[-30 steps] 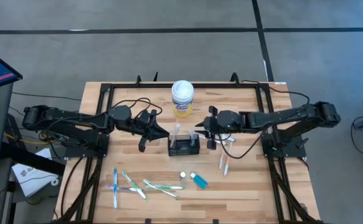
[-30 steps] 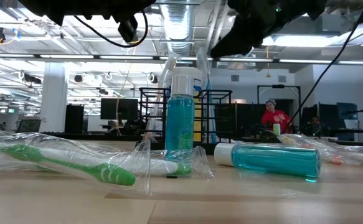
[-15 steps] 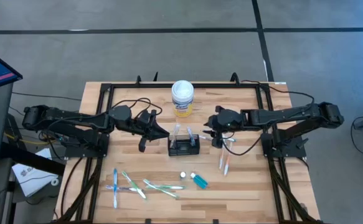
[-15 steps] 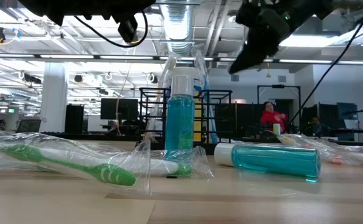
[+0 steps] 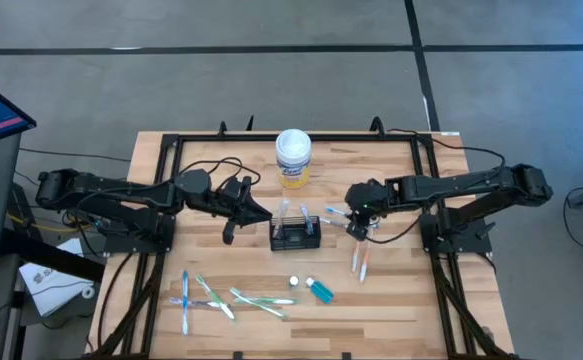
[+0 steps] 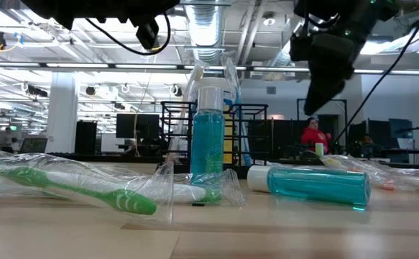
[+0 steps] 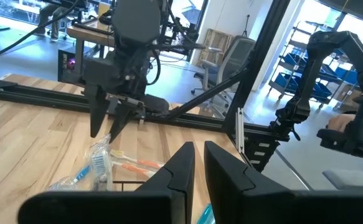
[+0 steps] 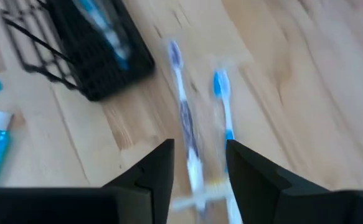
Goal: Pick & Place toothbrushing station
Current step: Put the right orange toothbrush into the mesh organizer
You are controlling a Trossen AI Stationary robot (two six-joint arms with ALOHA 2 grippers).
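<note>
Both jaws empty, right gripper [image 5: 359, 228] parted above toothbrushes [image 5: 358, 260], left gripper [image 5: 261, 214] nearly shut.

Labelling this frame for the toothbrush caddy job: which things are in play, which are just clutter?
In play:
- black wire caddy
- wrapped toothbrushes under the right tool, open
- left tool, waiting beside the caddy

Lying about:
- white-lidded canister
- toothbrushes at the front left
- two blue bottles

Wooden table [image 5: 401, 300] bears a black caddy [image 5: 296, 237] at centre; canister [image 5: 293, 158] behind it; wrapped toothbrushes [image 5: 226, 298] and two bottles [image 5: 315, 289] in front.
</note>
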